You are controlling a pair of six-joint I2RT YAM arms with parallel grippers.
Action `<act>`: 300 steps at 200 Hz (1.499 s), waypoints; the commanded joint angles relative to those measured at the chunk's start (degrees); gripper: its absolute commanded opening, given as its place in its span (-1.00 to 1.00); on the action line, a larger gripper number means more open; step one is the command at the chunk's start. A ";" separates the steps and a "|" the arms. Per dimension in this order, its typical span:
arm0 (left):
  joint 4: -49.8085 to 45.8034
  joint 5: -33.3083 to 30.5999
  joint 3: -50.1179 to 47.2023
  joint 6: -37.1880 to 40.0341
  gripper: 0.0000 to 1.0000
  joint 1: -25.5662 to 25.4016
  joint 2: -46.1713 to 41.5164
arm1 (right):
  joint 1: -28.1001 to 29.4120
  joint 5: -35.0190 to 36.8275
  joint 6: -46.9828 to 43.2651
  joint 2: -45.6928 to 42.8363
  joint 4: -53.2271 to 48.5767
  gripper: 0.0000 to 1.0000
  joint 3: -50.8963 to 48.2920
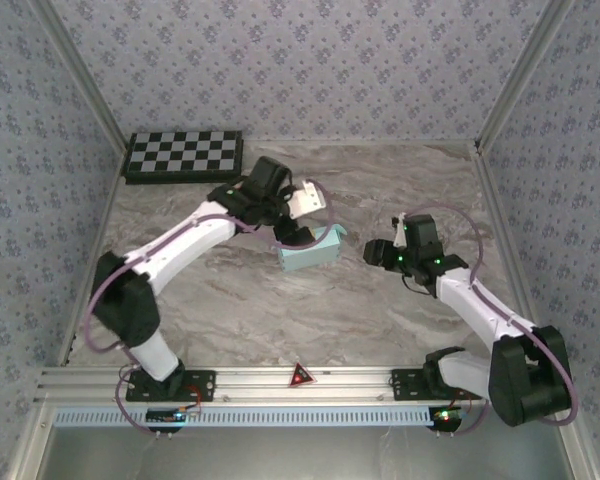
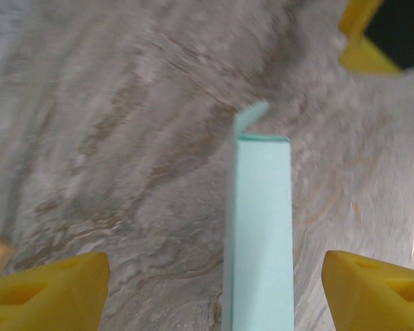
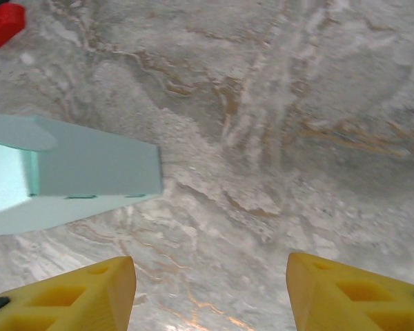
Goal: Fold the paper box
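Top external shows one paper box [image 1: 308, 256] and one checkerboard [image 1: 185, 155].

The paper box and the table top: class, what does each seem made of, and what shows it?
Paper box: probably thin matte card, pale aqua; crisp fold edges, thin flap. Table top: marble-patterned, grey-brown veins; stone or printed laminate, cannot tell.

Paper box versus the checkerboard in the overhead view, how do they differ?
The paper box is plain pale aqua; the checkerboard is black-and-white squares. The paper box looks smaller than the checkerboard. The paper box stands raised mid-table with a flap sticking out, while the checkerboard lies flat at the far left corner. Both rest on the marble table.
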 commanded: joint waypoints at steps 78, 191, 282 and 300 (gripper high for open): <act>3.55 -17.98 -25.01 -58.05 0.40 7.21 -24.49 | 1.00 -3.81 -9.56 10.51 -3.75 0.14 15.53; 25.05 -9.91 -44.04 -81.01 -0.66 7.83 -15.73 | 0.46 -2.15 -0.20 23.23 1.52 -0.59 16.98; 35.60 -2.02 -41.37 -81.69 -1.00 9.23 -3.89 | 1.91 -10.64 1.75 27.96 6.85 -0.69 15.23; 37.08 -0.49 -40.75 -81.68 -1.00 9.71 -2.58 | 2.39 -11.96 2.04 28.09 8.21 -0.70 14.81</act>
